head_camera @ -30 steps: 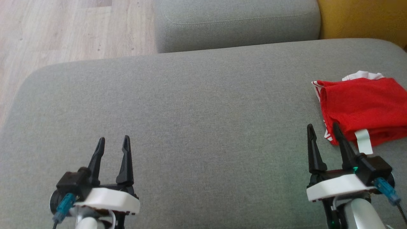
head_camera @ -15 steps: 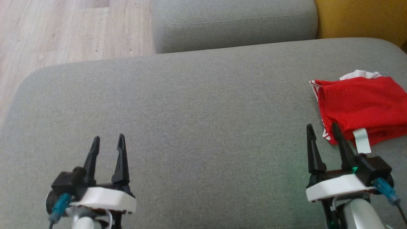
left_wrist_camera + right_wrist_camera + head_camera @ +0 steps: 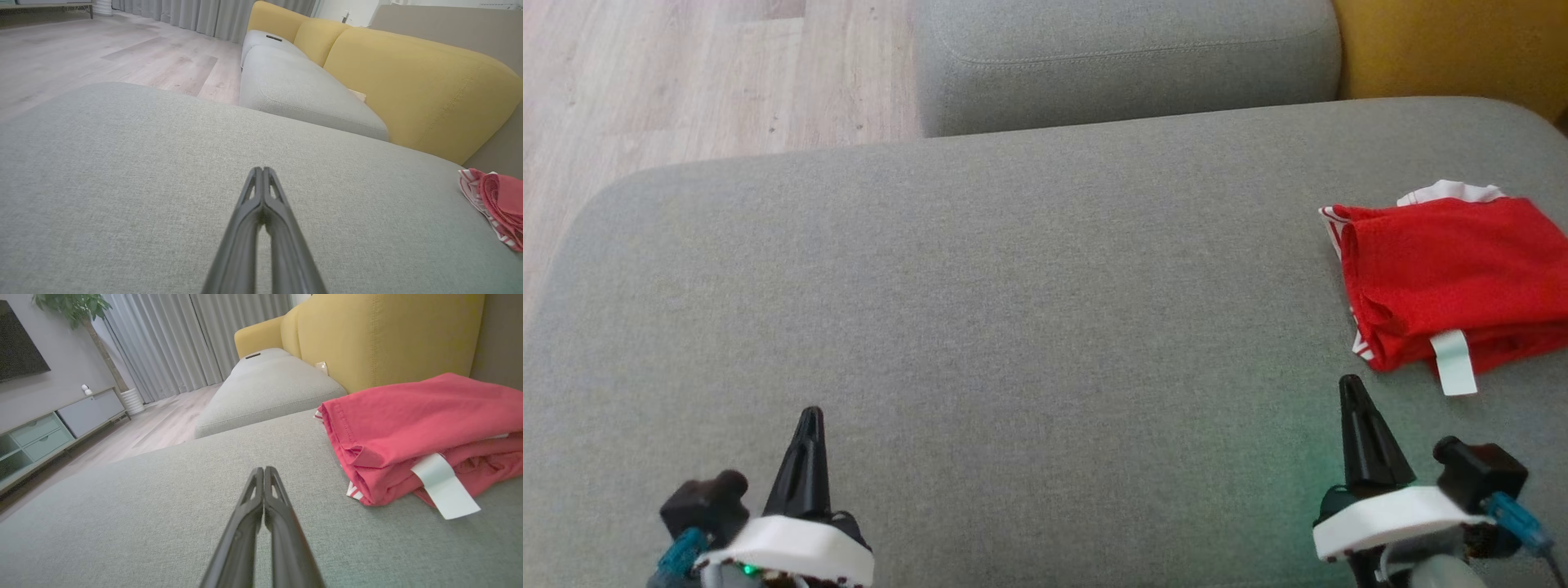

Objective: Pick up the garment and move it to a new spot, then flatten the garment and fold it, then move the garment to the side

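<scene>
**Folded garment and both claws at rest.** The red garment [image 3: 1454, 269] lies folded on the right side of the grey seat cushion [image 3: 1013, 327], and the head view's right edge cuts it off. Its long axis runs roughly across that view, left to right, at a slight tilt. The rounded, stitched fold end points toward the robot's left. A white label [image 3: 1454, 363] projects from the near edge toward the robot, and white-striped trim [image 3: 1333, 224] shows at the left end. The left gripper [image 3: 810, 415], fingers pressed together and empty, is over bare cushion, well apart from the garment. The right gripper [image 3: 1350, 384], likewise closed on nothing, sits near the garment's near left corner without touching it. A yellow backrest [image 3: 1445, 41] stands behind.
</scene>
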`<state>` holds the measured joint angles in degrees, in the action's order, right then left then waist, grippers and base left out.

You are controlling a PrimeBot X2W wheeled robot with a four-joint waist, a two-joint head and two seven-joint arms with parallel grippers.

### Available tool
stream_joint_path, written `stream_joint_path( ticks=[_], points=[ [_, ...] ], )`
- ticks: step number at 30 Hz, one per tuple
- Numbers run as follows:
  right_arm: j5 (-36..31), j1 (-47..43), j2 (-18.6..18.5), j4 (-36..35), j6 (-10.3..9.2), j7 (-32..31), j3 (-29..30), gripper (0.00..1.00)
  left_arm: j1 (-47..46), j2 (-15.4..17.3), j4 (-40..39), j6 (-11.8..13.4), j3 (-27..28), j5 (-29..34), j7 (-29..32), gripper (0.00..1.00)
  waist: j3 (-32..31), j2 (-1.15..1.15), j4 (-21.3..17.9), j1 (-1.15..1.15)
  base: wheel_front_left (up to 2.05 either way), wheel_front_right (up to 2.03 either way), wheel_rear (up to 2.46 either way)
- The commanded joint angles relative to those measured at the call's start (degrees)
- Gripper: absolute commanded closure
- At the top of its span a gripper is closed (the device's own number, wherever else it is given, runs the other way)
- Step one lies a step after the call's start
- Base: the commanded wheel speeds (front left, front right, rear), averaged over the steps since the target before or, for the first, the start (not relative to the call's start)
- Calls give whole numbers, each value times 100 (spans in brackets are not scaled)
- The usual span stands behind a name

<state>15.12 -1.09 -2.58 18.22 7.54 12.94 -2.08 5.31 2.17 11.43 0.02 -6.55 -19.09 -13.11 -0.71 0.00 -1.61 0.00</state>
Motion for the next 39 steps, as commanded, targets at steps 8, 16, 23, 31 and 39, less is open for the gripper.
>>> stream_joint_path(
  ticks=[8,16,23,31,39],
  points=[
    [688,301,-41,-216,-1,-153,60,100,-355,30,-132,-70,163,-624,154,100,7,0,13,0,0,0,0],
    [1233,332,-54,-232,-1,-273,101,100,-415,37,-103,-122,244,-1133,286,100,13,0,24,0,0,0,0],
    [1706,358,-64,-246,-1,-379,139,100,-467,43,-77,-166,315,-1575,401,100,18,0,34,0,0,0,0],
    [2179,385,-72,-260,-2,-487,180,100,-519,48,-51,-211,387,-2019,518,100,24,0,43,0,0,0,0],
    [2718,416,-79,-276,-2,-613,229,100,-578,54,-21,-263,471,-2525,652,100,30,0,55,0,0,0,0]
  ],
)
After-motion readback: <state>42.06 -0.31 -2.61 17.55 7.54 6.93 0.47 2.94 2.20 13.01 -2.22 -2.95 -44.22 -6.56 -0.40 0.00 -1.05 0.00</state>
